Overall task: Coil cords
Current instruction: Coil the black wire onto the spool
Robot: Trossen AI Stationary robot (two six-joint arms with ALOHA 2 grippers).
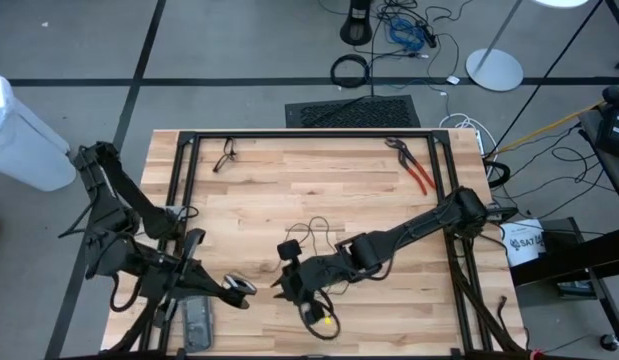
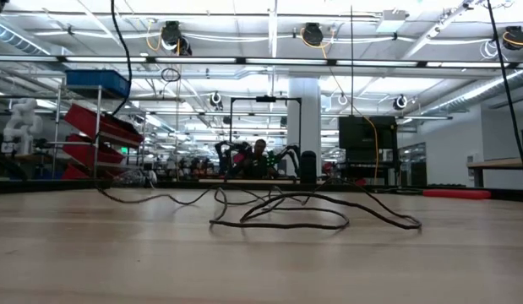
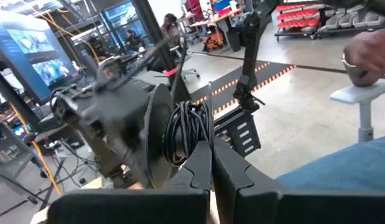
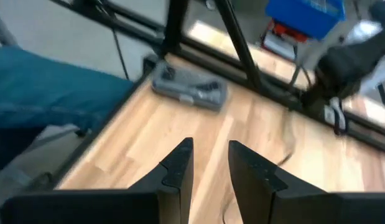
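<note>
A thin black cord lies in loose loops on the wooden table. In the low view its loops rest flat on the board. My right gripper hovers over the near middle, open, with nothing between its fingers. My left gripper is at the near left, pointing level toward the right gripper. It is shut with a tight bundle of black cord loops at its fingertips, next to a grey round disc. My left gripper pinches the lower part of the cord bundle at the free ends of its two fingers. Several strands lie side by side in the bundle. The fingers come level from the table's left. The loops stand up above the fingertips, clear of the table.
Red-handled pliers lie at the far right, and a small dark object lies at the far left. A grey case sits at the near left edge. A black frame rings the table. A person in blue is near the table's near side.
</note>
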